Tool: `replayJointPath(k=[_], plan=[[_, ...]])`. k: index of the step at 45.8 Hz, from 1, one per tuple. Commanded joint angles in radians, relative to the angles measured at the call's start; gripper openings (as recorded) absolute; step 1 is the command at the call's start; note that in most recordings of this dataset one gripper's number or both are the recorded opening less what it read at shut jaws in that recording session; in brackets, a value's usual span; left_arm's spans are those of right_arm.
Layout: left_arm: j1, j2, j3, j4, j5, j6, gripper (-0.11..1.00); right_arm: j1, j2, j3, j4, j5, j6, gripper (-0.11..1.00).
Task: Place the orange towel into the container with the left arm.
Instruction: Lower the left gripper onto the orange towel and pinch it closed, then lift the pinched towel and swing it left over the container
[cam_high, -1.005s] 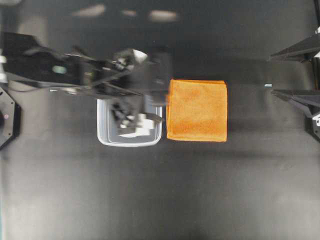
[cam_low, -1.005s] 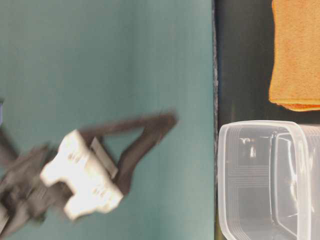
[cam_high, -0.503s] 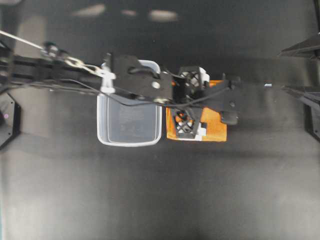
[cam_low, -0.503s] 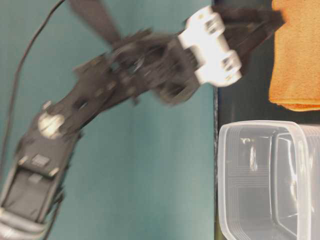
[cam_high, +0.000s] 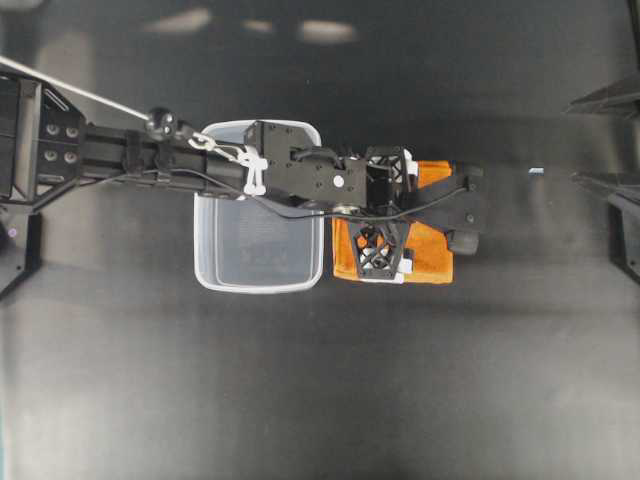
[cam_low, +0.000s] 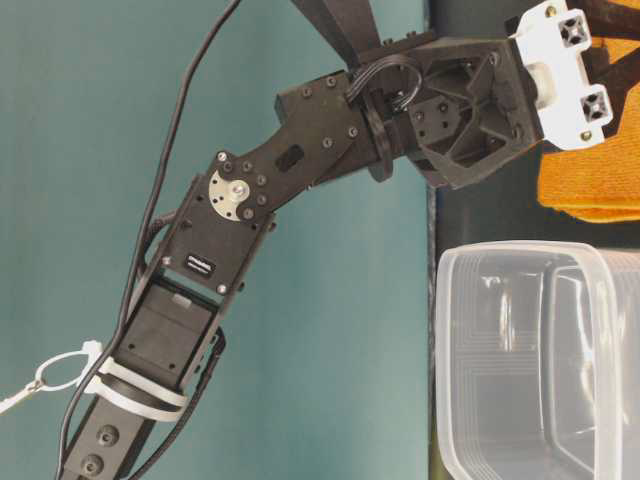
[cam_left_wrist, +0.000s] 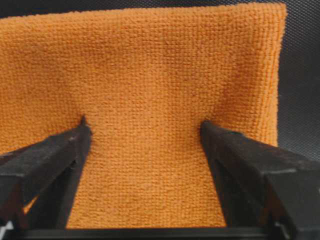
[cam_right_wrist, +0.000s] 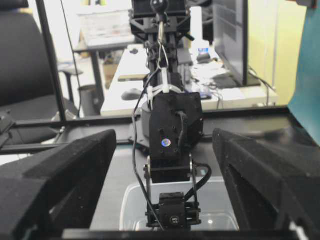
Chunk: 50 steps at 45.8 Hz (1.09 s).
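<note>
The orange towel (cam_high: 432, 252) lies flat on the black table, just right of the clear container (cam_high: 258, 232). My left arm reaches across the container's far side, and my left gripper (cam_high: 384, 206) stands over the towel's left half. In the left wrist view the towel (cam_left_wrist: 150, 65) fills the frame. The left gripper (cam_left_wrist: 144, 126) is open wide, with both fingertips (cam_left_wrist: 207, 127) pressed into the cloth, which dimples around them. The container (cam_low: 540, 360) is empty. My right gripper (cam_high: 570, 140) stays open at the right edge.
The towel (cam_low: 590, 190) sits close against the container's right wall. A teal wall (cam_low: 250, 150) backs the table in the table-level view. In the right wrist view, the left arm (cam_right_wrist: 175, 130) stands over the container (cam_right_wrist: 131, 200).
My left arm has swung right from above the container and come down on the towel. Its fingers have narrowed slightly. The right arm has drawn back slightly to the right.
</note>
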Motion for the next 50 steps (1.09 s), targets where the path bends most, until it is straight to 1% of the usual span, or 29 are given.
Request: replayJointPath(k=[1, 3, 4, 10, 14, 16, 20, 25, 30, 34, 39, 44, 50], plan=[[-0.009, 0.006, -0.003, 0.005, -0.003, 0.002, 0.80, 0.002, 0.003, -0.020, 0.003, -0.005, -0.002, 0.76], [-0.009, 0.005, -0.006, 0.003, -0.003, 0.002, 0.74, 0.002, 0.002, -0.018, 0.003, -0.005, -0.002, 0.76], [-0.011, 0.005, -0.006, 0.005, -0.005, 0.002, 0.69, 0.002, 0.002, -0.018, 0.003, -0.005, -0.002, 0.76], [-0.011, -0.015, -0.023, 0.005, 0.006, 0.002, 0.32, 0.002, 0.000, -0.018, 0.003, -0.003, -0.005, 0.76], [-0.009, -0.038, -0.038, 0.003, 0.009, 0.002, 0.11, 0.002, -0.002, -0.018, 0.003, -0.003, -0.008, 0.76], [-0.006, -0.055, -0.048, 0.005, 0.015, 0.002, 0.06, 0.002, -0.003, -0.018, 0.003, -0.003, -0.009, 0.76], [-0.005, -0.091, -0.067, 0.003, 0.041, 0.002, 0.06, 0.002, -0.008, -0.018, 0.003, -0.003, -0.009, 0.76], [-0.003, -0.166, -0.095, 0.005, 0.098, 0.002, 0.06, 0.002, -0.015, -0.020, 0.003, -0.005, -0.011, 0.76], [-0.005, -0.253, -0.112, 0.005, 0.161, 0.003, 0.06, 0.002, -0.028, -0.017, 0.003, -0.003, -0.011, 0.76], [-0.003, -0.345, -0.104, 0.005, 0.222, 0.003, 0.06, 0.002, -0.035, -0.014, 0.003, -0.003, -0.011, 0.76], [0.009, -0.449, -0.054, 0.005, 0.308, 0.008, 0.06, 0.002, -0.040, -0.009, 0.003, -0.003, -0.011, 0.76], [0.020, -0.532, 0.032, 0.005, 0.344, 0.008, 0.06, 0.002, -0.041, -0.009, 0.003, -0.003, -0.009, 0.76], [0.028, -0.637, 0.199, 0.005, 0.336, 0.006, 0.06, 0.002, -0.041, -0.009, 0.003, -0.003, -0.011, 0.76]])
